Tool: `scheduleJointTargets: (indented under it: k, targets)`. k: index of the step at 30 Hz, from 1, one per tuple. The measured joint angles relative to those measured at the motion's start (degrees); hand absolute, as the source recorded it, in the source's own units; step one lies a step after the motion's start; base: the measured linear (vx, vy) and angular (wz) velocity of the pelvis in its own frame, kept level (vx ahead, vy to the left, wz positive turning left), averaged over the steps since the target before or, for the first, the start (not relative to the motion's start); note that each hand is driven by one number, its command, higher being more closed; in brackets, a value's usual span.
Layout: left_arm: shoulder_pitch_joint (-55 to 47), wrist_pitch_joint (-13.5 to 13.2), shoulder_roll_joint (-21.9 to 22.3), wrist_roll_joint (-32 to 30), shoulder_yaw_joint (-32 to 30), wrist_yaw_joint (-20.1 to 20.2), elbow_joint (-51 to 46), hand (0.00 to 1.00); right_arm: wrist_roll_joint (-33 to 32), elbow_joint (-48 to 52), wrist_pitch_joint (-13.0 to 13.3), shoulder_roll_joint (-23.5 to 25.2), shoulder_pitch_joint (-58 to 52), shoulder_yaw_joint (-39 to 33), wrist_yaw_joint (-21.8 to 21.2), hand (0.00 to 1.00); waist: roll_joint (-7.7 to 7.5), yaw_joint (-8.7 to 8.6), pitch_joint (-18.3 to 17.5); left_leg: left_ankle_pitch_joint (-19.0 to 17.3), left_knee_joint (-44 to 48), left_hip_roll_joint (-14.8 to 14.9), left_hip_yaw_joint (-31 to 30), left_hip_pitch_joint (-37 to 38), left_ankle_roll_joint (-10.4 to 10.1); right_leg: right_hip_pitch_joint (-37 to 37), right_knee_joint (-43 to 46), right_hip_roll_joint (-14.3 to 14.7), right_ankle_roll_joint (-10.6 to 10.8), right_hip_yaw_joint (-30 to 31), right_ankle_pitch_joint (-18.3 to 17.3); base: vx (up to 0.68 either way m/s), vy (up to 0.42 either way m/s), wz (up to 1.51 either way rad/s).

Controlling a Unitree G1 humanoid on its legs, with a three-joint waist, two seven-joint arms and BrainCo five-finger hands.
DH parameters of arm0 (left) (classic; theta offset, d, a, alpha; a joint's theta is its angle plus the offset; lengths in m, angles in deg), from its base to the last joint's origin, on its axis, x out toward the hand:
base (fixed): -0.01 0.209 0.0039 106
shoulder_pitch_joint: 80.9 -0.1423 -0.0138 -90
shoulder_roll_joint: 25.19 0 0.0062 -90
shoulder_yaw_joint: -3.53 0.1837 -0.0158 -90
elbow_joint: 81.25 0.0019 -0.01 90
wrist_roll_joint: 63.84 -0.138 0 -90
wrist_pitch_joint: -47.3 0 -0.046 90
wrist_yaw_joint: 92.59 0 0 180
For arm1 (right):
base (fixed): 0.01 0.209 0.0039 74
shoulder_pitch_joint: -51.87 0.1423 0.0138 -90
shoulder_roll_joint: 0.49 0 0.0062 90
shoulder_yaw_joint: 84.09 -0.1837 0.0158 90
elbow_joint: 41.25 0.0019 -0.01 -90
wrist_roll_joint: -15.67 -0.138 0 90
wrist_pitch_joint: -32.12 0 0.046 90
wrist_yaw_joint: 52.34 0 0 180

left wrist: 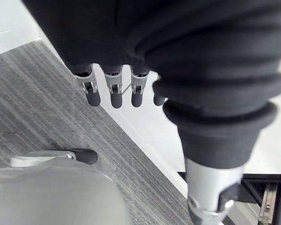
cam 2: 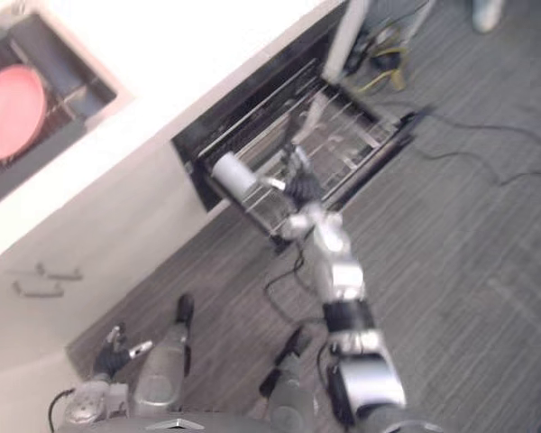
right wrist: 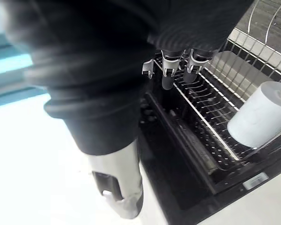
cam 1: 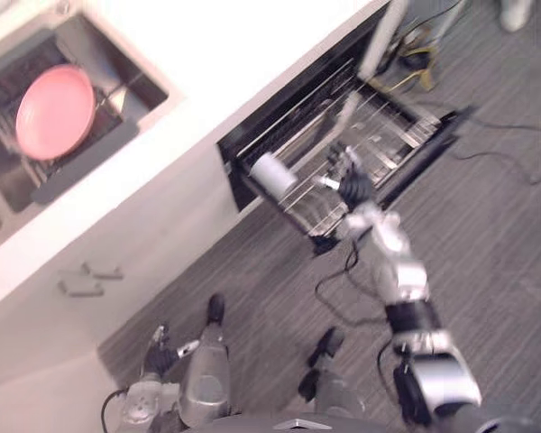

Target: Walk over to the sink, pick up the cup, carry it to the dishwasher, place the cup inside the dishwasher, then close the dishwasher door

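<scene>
Head views: noted white cup (cam 1: 272,173) lying on its side in pulled-out dishwasher rack (cam 1: 383,135), right hand (cam 1: 352,183) near it. Right wrist: fingers (right wrist: 167,80) straight, empty, clear of cup. Left wrist: left hand (left wrist: 113,93) relaxed, empty, above floor (left wrist: 47,103).

A pulled-out wire dishwasher rack (cam 1: 379,135) holds a white cup (cam 1: 272,173) at one end, above grey carpeted floor (cam 1: 496,271)

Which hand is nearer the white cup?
Right. The right hand is just beside the cup at the dishwasher rack; the left hand hangs by the cabinet, far off.
</scene>
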Motion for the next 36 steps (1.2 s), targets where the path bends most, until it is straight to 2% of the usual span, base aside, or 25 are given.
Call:
scheduleJointTargets:
  k: [3,7,10,11,12,13,15,16,17,18,19,20,21,22,23,24,25,26,27,28,30,32,33,34,36]
  targets:
    - [-1.8,-0.2,2.2,-0.2,-3.6,-1.5,1.2,0.0,0.1,5.4,1.9,3.3,-6.0,1.6,-2.9,0.0,0.3,-1.58,-0.9,-2.2,2.0,0.6,1.2,3.3,-0.3,3.5,0.0,0.4,0.2,0.7,-0.7,0.05,-0.024,-0.21]
    - [-4.4,-1.4,5.4,3.8,-8.4,-2.0,2.9,0.0,0.7,6.6,3.5,3.6,-6.6,2.6,-7.6,0.0,0.64,-1.53,-2.9,-3.7,4.3,1.1,-0.4,4.8,-0.6,7.4,0.0,1.0,0.3,-0.4,-1.6,0.01,-0.021,0.2]
    - [-7.7,-2.1,8.6,9.0,-13.5,-1.8,4.4,0.0,0.7,6.8,5.0,3.1,-6.6,1.5,-8.9,0.0,1.4,-1.14,-3.9,-4.6,5.8,0.5,-3.3,4.4,0.6,11.9,0.0,0.8,1.2,-5.8,-3.3,-0.02,-0.015,0.82]
    - [-8.5,-2.1,9.1,9.9,-15.8,-0.9,5.5,0.0,0.7,7.1,5.1,2.9,-6.6,0.0,-8.7,0.0,1.52,-1.29,-4.5,-5.9,5.9,1.3,1.5,3.6,6.4,14.1,0.0,0.2,1.1,-9.8,-3.9,-0.02,-0.016,1.09]
    - [-8.5,-2.1,9.1,9.9,-16.1,-0.8,5.5,0.0,0.7,7.3,5.1,2.8,-6.6,-0.5,-8.6,0.0,1.42,-1.34,-4.6,-6.3,5.9,1.5,3.0,3.5,8.2,14.7,0.0,0.1,1.3,-10.5,-4.2,0.02,0.0,1.64]
    - [-8.4,-2.4,9.1,9.8,-17.6,0.0,5.5,0.0,0.5,8.7,5.3,1.4,-6.7,-2.8,-8.3,0.0,1.0,-1.94,-5.0,-6.8,6.7,2.3,8.8,3.3,11.8,16.6,0.0,-1.0,1.5,-14.1,-4.6,0.05,0.007,1.35]
    - [-8.5,-2.7,10.8,9.6,-19.0,0.6,6.1,0.0,-0.8,9.7,6.9,-1.4,-6.0,-6.0,-7.5,0.0,2.15,-2.38,-5.7,-6.7,9.9,4.8,16.2,1.8,11.4,19.2,0.0,-1.7,2.3,-19.4,-5.0,0.04,0.157,1.55]
    - [-9.8,-2.6,12.5,8.9,-19.5,0.6,6.4,0.0,-1.9,10.9,7.8,-3.0,-6.0,-8.0,-6.4,0.0,3.63,-2.73,-6.5,-3.7,10.3,5.1,18.2,2.1,8.6,21.1,0.0,-2.2,3.6,-21.8,-4.4,0.05,0.246,1.11]
    - [-10.5,-2.6,13.2,8.3,-19.5,0.6,6.4,0.0,-2.3,11.2,8.5,-3.4,-6.0,-8.8,-6.2,0.0,4.11,-2.94,-6.8,-1.9,10.2,4.8,18.4,2.3,6.9,21.7,0.0,-2.6,4.0,-22.3,-4.2,0.08,0.251,0.58]
    - [-10.8,-2.5,13.7,7.5,-19.5,0.4,6.5,0.0,-3.6,11.3,9.6,-3.0,-6.0,-10.0,-6.0,0.0,3.38,-2.9,-6.8,-1.5,10.1,3.1,18.7,3.1,4.8,22.5,0.1,-4.4,4.6,-22.5,-3.8,0.08,0.265,0.17]
    - [-10.4,-2.4,13.5,6.9,-19.9,0.2,6.5,0.0,-3.9,11.5,10.0,-1.9,-6.0,-10.0,-5.8,0.0,1.88,-3.34,-6.9,-2.9,10.0,1.3,19.0,3.2,5.1,22.4,0.2,-6.2,3.8,-22.5,-3.7,0.08,0.259,0.08]
    - [-10.2,-2.2,13.4,6.3,-20.1,0.2,6.4,0.0,-3.9,11.8,10.0,-1.5,-6.0,-10.0,-5.8,0.0,1.3,-3.68,-6.8,-3.3,9.9,0.6,19.2,3.3,5.4,22.1,1.2,-7.2,2.8,-22.5,-4.2,0.08,0.249,0.04]
    - [-9.5,-2.0,13.0,6.0,-20.4,0.2,6.3,0.0,-4.2,12.7,10.0,-1.0,-6.2,-9.9,-5.8,0.0,0.93,-4.07,-6.6,-3.9,9.6,-0.2,19.3,3.7,5.5,21.1,4.5,-8.9,-1.1,-22.1,-5.9,0.11,0.322,0.07]
    - [-8.2,-1.8,12.4,5.0,-19.7,0.2,6.2,0.0,-4.4,14.6,10.1,-0.8,-6.6,-10.0,-5.7,0.0,0.73,-4.63,-6.6,-4.1,7.4,-1.7,19.0,5.3,5.9,19.1,12.5,-12.1,-10.0,-20.4,-7.0,0.1,0.274,0.16]
    - [-7.6,-1.8,12.3,4.6,-19.3,0.2,6.0,0.0,-4.4,15.5,10.2,-0.9,-6.9,-10.1,-5.6,0.0,0.85,-5.16,-6.7,-4.2,6.4,-2.2,18.3,5.9,6.1,17.9,16.1,-13.3,-12.0,-18.3,-5.3,0.08,0.293,0.49]
    - [-6.9,-1.8,11.0,3.7,-17.4,0.2,5.0,0.0,-4.5,17.5,10.6,-0.9,-8.0,-11.3,-5.5,0.0,0.92,-6.32,-6.8,-4.3,5.4,-2.9,15.1,6.1,6.8,15.2,22.6,-14.0,-12.7,-9.8,-0.5,0.1,0.253,1.04]
    - [-5.8,-1.9,9.0,2.7,-14.7,0.2,4.2,0.0,-4.5,19.9,11.7,-0.6,-9.5,-13.0,-4.8,0.0,1.35,-7.9,-6.8,-3.9,4.6,-3.0,10.6,5.9,7.8,12.5,27.3,-11.5,-8.3,0.0,-3.3,0.1,0.253,1.32]
    - [-4.8,-1.7,7.8,2.3,-13.8,0.2,4.1,0.0,-4.5,21.3,11.8,-0.6,-10.2,-13.6,-4.2,0.0,0.53,-8.97,-6.8,-3.5,3.6,-2.9,7.5,5.6,8.4,11.7,28.4,-8.3,-5.7,4.4,-9.2,0.16,0.101,1.69]
    - [-3.0,-1.3,6.2,1.9,-12.9,0.3,4.2,0.0,-4.5,24.1,11.9,-0.6,-11.7,-14.9,-3.2,0.0,-1.23,-10.38,-6.8,-2.1,0.6,-3.5,2.7,5.7,9.3,10.5,28.1,-1.6,-5.7,10.7,-17.6,0.14,-0.058,1.74]
    - [-1.0,-1.3,5.3,0.5,-12.3,0.7,5.3,0.0,-4.5,26.5,12.2,-0.6,-12.8,-17.1,-2.7,0.0,-2.3,-10.92,-6.8,-0.4,-1.3,-4.2,-0.7,6.1,9.0,9.5,26.2,3.8,-5.3,13.3,-21.8,0.18,-0.069,1.62]
    - [0.5,-1.1,4.9,-1.3,-10.1,1.1,6.3,0.0,-4.6,29.0,12.5,-0.9,-13.8,-19.1,-2.1,0.0,-2.94,-11.15,-6.9,0.4,-2.9,-6.1,-4.0,7.1,8.9,7.5,23.7,7.1,-5.3,15.4,-24.6,0.14,-0.052,1.14]
    - [0.8,-1.2,4.9,-2.2,-8.3,1.6,6.5,0.0,-5.1,29.2,12.6,-1.1,-14.6,-19.1,-2.1,0.0,-2.39,-12.22,-6.8,1.1,-4.0,-7.1,-7.1,8.1,9.1,4.7,21.8,8.9,-5.4,19.8,-24.6,0.14,-0.064,1.08]
    - [0.8,-1.4,4.9,-2.8,-8.0,1.8,6.9,0.0,-5.7,29.4,12.6,-1.1,-15.9,-19.2,-2.0,0.0,-2.72,-12.93,-7.1,1.6,-4.3,-8.1,-9.4,8.1,8.3,3.4,18.7,9.4,-5.8,23.4,-22.7,0.14,-0.109,1.4]
    - [1.2,-1.5,4.6,-3.4,-8.3,2.0,7.9,0.0,-6.0,29.4,12.6,-1.1,-17.0,-19.6,-2.1,0.0,-3.83,-13.52,-7.2,1.5,-4.7,-9.6,-11.0,8.3,7.3,2.9,18.1,8.7,-4.1,24.3,-18.4,0.11,-0.107,1.11]
    - [1.2,-1.6,6.2,-3.8,-8.7,1.9,8.4,0.0,-6.6,29.5,12.5,-1.2,-17.8,-20.7,-2.0,0.0,-2.02,-12.72,-7.3,1.3,-4.7,-8.1,-10.9,8.7,6.8,4.6,16.0,9.3,-4.6,22.1,-18.6,0.12,-0.106,0.47]
